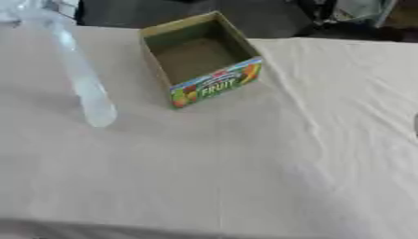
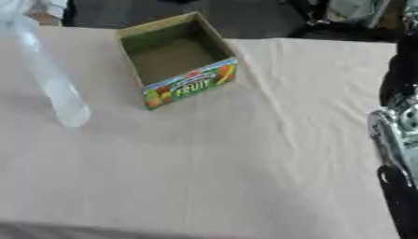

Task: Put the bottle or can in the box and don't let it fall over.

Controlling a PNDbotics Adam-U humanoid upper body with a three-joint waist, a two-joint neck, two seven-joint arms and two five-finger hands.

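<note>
An open cardboard box (image 1: 200, 56) with "FRUIT" printed on its front stands upright at the far middle of the table, and its inside is empty. A clear plastic bottle (image 1: 81, 84) shows blurred to the box's left. It slants from the top left corner down to a rounded end near the cloth. I cannot tell whether it stands on the table or is held up. At the right edge of the right eye view, my black and silver right hand and arm (image 2: 398, 130) rise apart from both things. My left hand does not show.
A beige cloth (image 1: 245, 177) with creases on its right half covers the table. Something pale, perhaps a person's sleeve (image 2: 45, 11), shows at the far left by the bottle's upper end. Dark floor and clutter (image 1: 343, 14) lie beyond the far edge.
</note>
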